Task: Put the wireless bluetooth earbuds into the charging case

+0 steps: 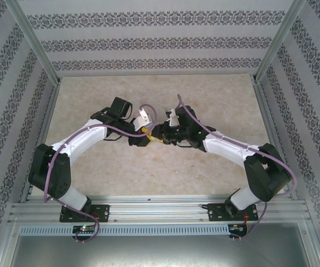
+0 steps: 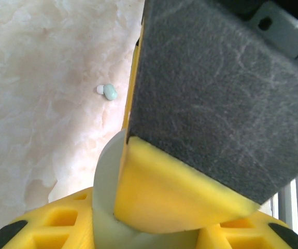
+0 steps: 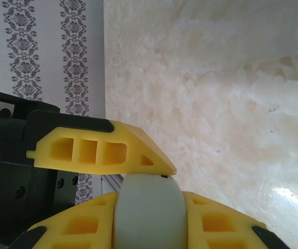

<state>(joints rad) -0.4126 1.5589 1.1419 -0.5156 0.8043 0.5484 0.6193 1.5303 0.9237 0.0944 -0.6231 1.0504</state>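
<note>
A pale green charging case [image 3: 147,215] sits between the yellow fingers of my right gripper [image 3: 147,207], which is shut on it. My left gripper [image 2: 154,236] is opening around the same case [image 2: 106,192] from the other side. One of the left gripper's yellow fingers [image 3: 97,150] lies across the top of the case. A grey-padded finger [image 2: 216,104] of the right gripper covers much of the left wrist view. In the top view both grippers [image 1: 154,137] meet above the middle of the table. One pale green earbud [image 2: 108,92] lies loose on the table.
The marbled beige table [image 1: 148,94] is walled by patterned panels [image 1: 148,41] at the back and sides, with metal rails [image 1: 160,208] along the near edge. Both arms [image 1: 82,139] [image 1: 232,147] arch inward from their bases.
</note>
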